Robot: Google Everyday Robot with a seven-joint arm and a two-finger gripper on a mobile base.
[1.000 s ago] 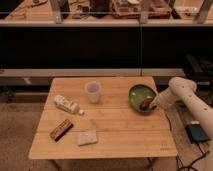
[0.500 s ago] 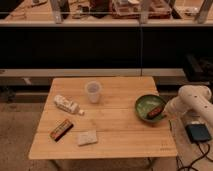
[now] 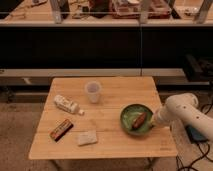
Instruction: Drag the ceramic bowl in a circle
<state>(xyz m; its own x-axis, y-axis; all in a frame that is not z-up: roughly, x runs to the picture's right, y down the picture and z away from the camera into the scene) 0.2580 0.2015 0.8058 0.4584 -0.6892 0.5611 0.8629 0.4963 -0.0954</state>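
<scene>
The ceramic bowl (image 3: pixel 131 114), round, shallow and dark green, sits on the right front part of the wooden table (image 3: pixel 115 146). A small brown oblong item (image 3: pixel 139 120) lies inside it. My gripper (image 3: pixel 154 123) reaches in from the right on the white arm (image 3: pixel 184 111) and meets the bowl's right rim, shut on that rim. The arm's end hides the fingertips themselves.
A translucent plastic cup (image 3: pixel 93 92) stands at the table's middle back. A white bottle (image 3: pixel 67 105) lies on the left, with a dark snack bar (image 3: pixel 61 129) and a pale packet (image 3: pixel 87 137) toward the front. The table's right edge is close to the bowl.
The bowl has slid toward the table's front and then leftward, with the gripper staying at its right rim. The arm has swung toward the front along the right edge.
</scene>
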